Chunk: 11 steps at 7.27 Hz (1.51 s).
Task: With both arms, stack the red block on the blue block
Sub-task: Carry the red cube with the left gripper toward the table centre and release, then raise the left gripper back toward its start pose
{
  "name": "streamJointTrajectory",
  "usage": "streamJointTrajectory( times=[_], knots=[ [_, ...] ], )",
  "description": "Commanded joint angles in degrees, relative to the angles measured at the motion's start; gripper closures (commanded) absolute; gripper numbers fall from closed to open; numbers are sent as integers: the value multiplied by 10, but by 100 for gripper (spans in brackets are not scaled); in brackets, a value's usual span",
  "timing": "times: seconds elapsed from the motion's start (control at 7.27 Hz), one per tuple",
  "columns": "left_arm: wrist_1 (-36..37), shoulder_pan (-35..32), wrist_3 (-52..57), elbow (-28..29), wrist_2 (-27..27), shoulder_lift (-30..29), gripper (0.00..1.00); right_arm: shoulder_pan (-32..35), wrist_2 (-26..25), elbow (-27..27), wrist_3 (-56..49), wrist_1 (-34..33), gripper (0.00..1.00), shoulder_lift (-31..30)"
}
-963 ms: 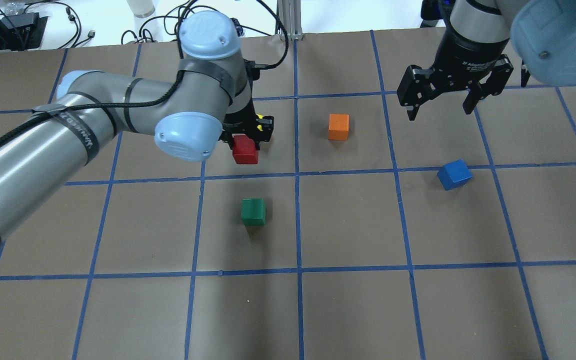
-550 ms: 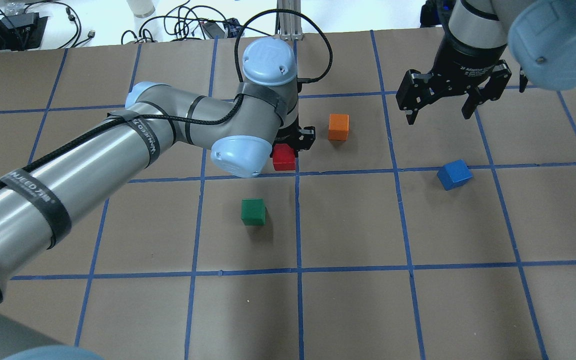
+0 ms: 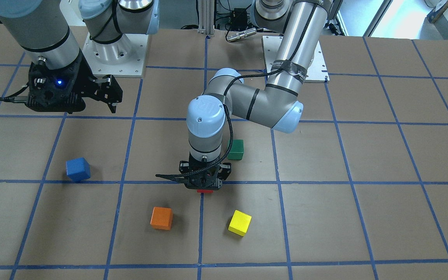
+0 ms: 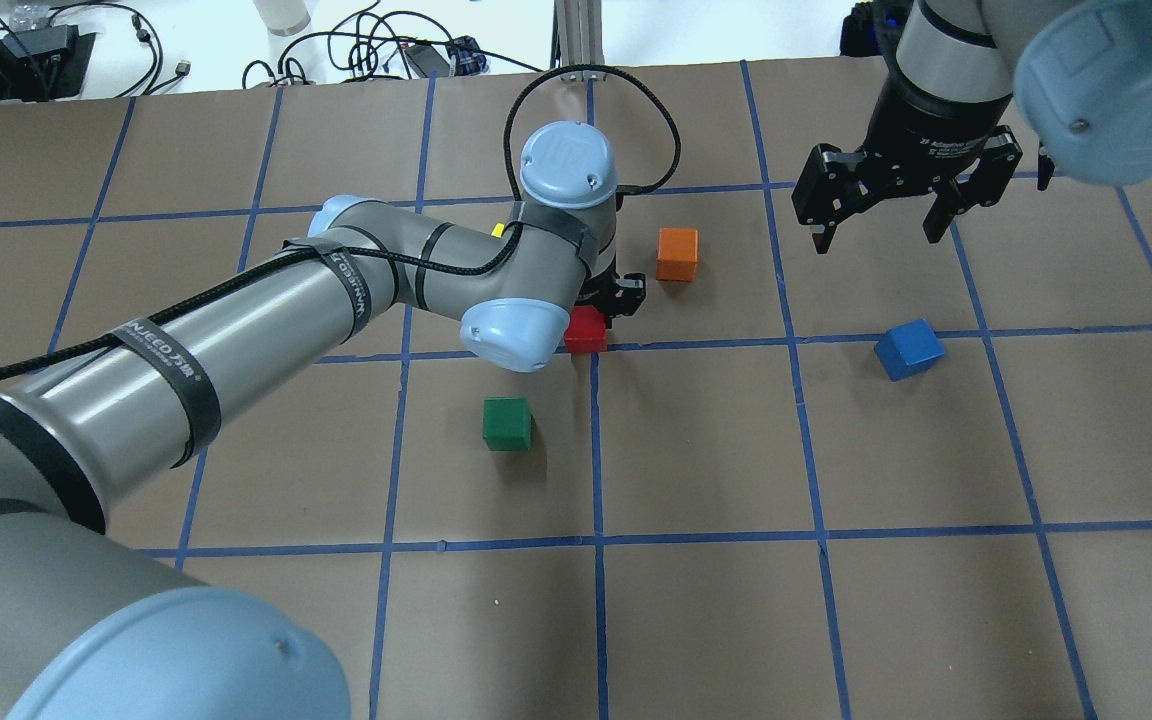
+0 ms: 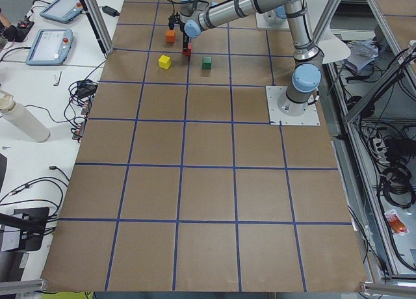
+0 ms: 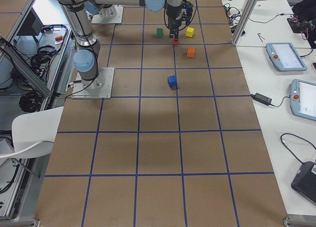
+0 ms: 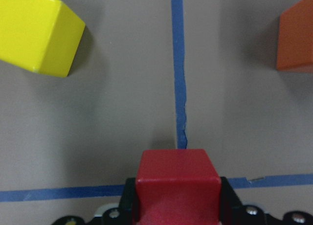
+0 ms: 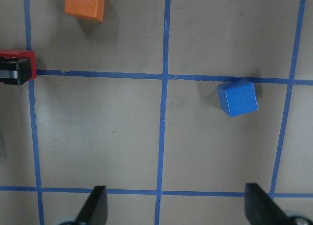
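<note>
My left gripper [image 4: 593,318] is shut on the red block [image 4: 585,331] and holds it low over a crossing of blue tape lines. The block fills the bottom of the left wrist view [image 7: 177,183] and shows as a red sliver under the gripper [image 3: 204,185] in the front view [image 3: 204,191]. The blue block [image 4: 908,349] lies rotated on the table to the right, apart from both grippers, and also shows in the right wrist view [image 8: 237,98]. My right gripper [image 4: 878,235] is open and empty, raised beyond the blue block.
An orange cube [image 4: 677,253] sits just beyond and right of the red block. A green cube [image 4: 507,422] sits nearer, to its left. A yellow cube [image 3: 240,222] lies beyond the left gripper, mostly hidden overhead. Brown paper with a blue tape grid [image 4: 794,340] covers the table.
My left arm has carried the red block to the right, from the middle of its square to the tape crossing. The right gripper has stayed open and barely shifted.
</note>
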Motion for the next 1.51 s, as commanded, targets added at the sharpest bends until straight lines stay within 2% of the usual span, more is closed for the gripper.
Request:
streamJointTrajectory(
  times=[0.0, 0.14, 0.28, 0.41, 0.55, 0.96, 1.24, 1.38],
  knots=[
    [-3, 12, 15, 1, -31, 23, 0, 0, 0, 0, -2, 0, 0, 0],
    [-12, 39, 17, 7, -53, 54, 0, 0, 1, 0, -7, -1, 0, 1],
    [-94, 73, 56, 8, -56, 93, 0, 0, 1, -1, -8, -1, 0, -1],
    [-186, 119, 148, 8, -49, 134, 0, 0, 0, -3, -11, -5, 0, -3],
    [-220, 152, 175, 7, -39, 173, 0, 0, -2, -6, -11, -5, 0, -5],
    [-338, 186, 237, -2, -28, 291, 0, -1, 8, -2, -3, -6, 0, 1],
    [-353, 190, 236, 2, -11, 328, 0, 7, 9, -8, 2, -58, 0, 35],
    [-347, 196, 237, 6, -15, 323, 0, 18, 9, -8, 17, -81, 0, 54]
  ],
)
